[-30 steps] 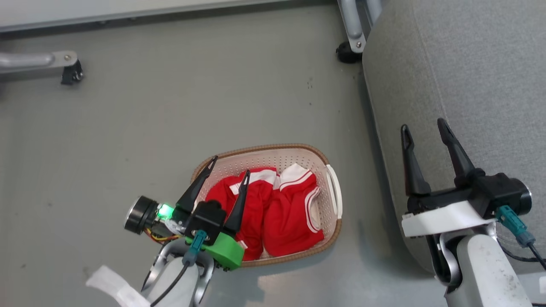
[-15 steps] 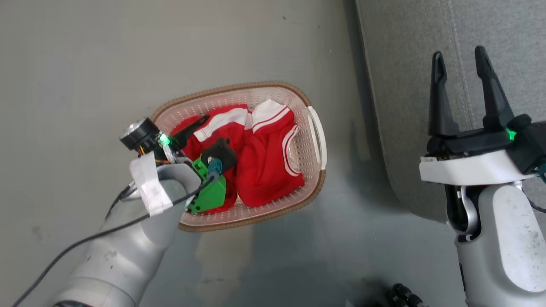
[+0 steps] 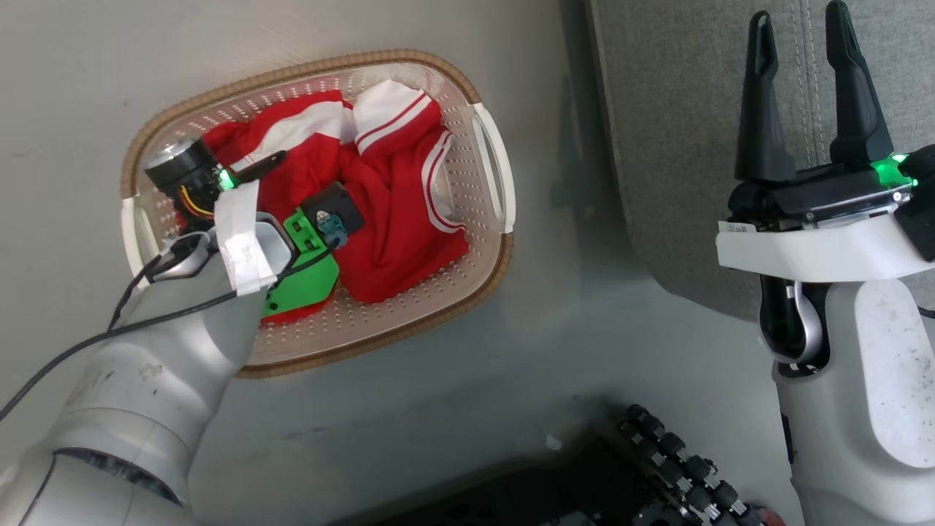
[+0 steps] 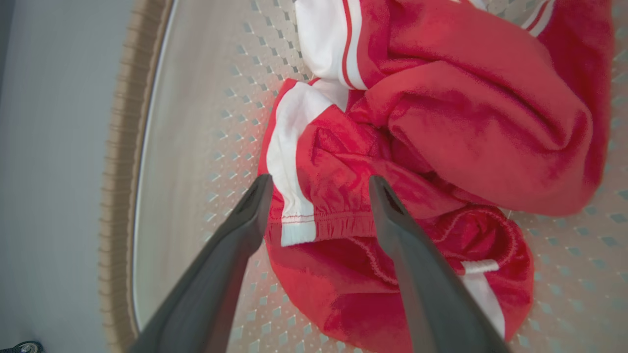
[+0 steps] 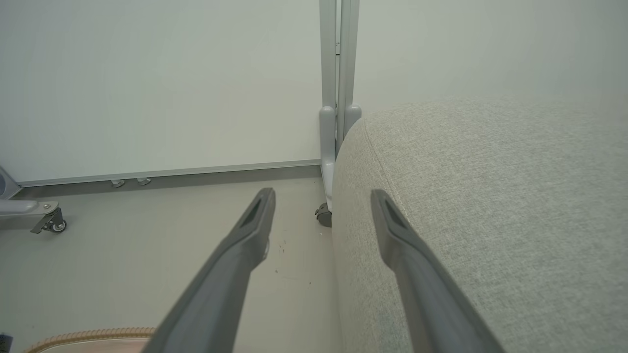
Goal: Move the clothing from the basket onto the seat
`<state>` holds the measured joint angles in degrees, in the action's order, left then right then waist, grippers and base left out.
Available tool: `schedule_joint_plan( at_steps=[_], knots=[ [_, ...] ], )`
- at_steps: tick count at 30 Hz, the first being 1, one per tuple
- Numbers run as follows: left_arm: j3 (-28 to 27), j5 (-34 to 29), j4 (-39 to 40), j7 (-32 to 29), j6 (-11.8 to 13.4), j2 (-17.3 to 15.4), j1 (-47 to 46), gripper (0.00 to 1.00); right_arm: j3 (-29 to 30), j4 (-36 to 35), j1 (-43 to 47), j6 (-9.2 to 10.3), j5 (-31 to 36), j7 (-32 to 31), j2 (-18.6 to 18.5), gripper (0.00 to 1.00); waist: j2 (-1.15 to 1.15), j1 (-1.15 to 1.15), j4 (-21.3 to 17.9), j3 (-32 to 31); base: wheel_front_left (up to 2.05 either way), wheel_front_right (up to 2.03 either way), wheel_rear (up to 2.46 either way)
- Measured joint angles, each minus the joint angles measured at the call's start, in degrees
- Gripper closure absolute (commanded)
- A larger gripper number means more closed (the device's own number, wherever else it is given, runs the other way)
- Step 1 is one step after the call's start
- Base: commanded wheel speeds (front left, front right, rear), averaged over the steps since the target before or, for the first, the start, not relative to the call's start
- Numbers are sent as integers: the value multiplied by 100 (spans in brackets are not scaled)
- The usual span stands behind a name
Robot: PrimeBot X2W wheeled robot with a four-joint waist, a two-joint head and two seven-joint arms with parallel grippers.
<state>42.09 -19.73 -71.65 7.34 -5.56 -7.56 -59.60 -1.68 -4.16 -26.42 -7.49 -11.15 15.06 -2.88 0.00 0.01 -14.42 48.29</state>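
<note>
The clothing [image 3: 394, 219] is red with white bands, the basket [image 3: 394, 318] cream, the seat [image 3: 679, 146] grey.

On floor [image 3: 73, 88]: basket [image 3: 409, 315], left of seat [image 3: 672, 131] — clothing [image 3: 394, 219] inside it.

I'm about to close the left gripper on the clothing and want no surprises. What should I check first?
1. Left gripper open: ok.
2. Clothing between its fingers: ok, a red elastic hem sits there.
3. Fingers low enough to pinch fabric: cannot tell.
4. Fingers off the basket wall: ok.
5. Right gripper open and empty: ok.
6. Seat has bare room for the drop: ok.
</note>
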Motion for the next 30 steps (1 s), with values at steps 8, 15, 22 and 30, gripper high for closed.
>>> schedule_joint_plan(
  at_steps=[8,15,22,30],
  knots=[
    [53,-66,-107,-263,256,-341,-421,0,-169,-67,-99,0,-230,0,0,0,0,0,-343,540,0,0,0],
    [23,56,-147,-397,364,-495,-580,0,-204,-90,-202,0,-291,0,2,0,0,0,-546,886,0,0,0],
    [68,123,-167,-322,447,-526,-645,100,-224,-74,-253,0,-331,-1,2,0,0,0,-619,1033,0,0,0],
    [100,247,-189,-274,535,-364,-641,100,-280,3,-269,0,-320,0,4,0,0,0,-535,889,0,0,0]
  ],
)
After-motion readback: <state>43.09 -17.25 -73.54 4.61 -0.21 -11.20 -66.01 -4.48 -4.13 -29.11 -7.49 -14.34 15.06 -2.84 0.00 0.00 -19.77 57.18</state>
